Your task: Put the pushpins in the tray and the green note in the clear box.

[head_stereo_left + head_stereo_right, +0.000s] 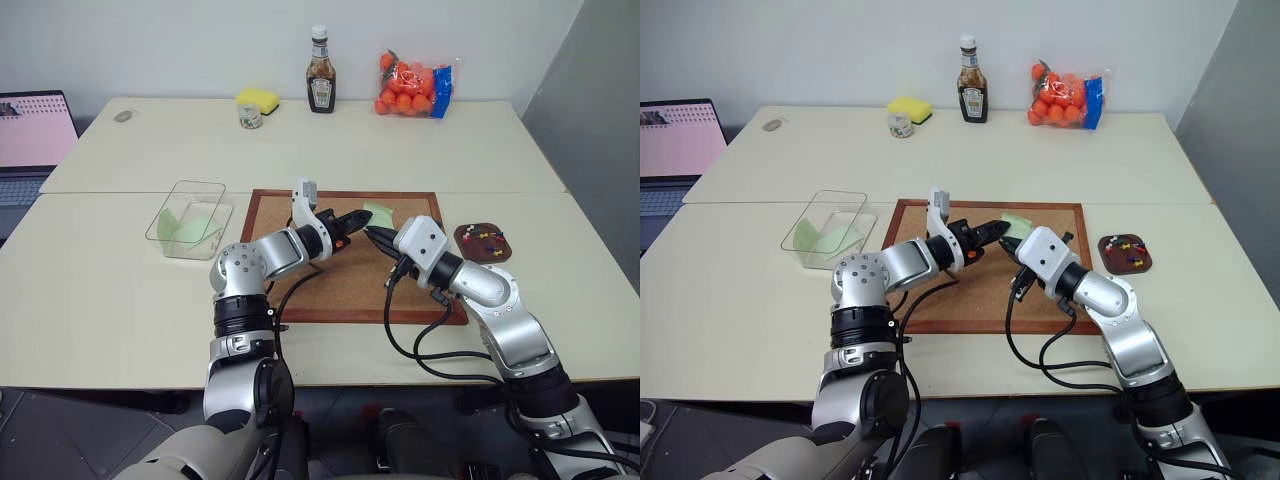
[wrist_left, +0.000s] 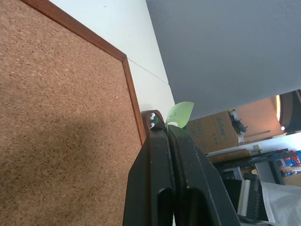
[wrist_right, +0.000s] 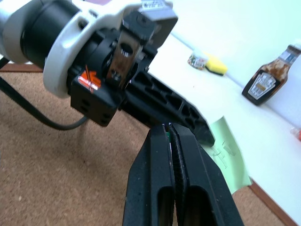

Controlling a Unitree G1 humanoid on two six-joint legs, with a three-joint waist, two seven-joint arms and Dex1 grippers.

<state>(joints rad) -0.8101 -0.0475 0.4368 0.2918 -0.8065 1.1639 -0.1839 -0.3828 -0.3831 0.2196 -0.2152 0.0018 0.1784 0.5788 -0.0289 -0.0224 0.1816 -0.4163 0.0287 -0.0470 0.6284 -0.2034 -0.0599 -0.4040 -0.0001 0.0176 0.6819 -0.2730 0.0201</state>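
Green note (image 3: pixel 229 160) partly hidden behind both pincers' fingers.

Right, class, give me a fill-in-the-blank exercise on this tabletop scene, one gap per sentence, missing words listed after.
1. The green note is pinched by the left claw above the ____.
2. The pushpins lie in the dark ____ to the right of the board.
3. The clear box already holds ____ paper.
4. At the table's far edge, the sauce bottle stands between the yellow sponge and a bag of ____.

Missing words: corkboard; tray; green; oranges
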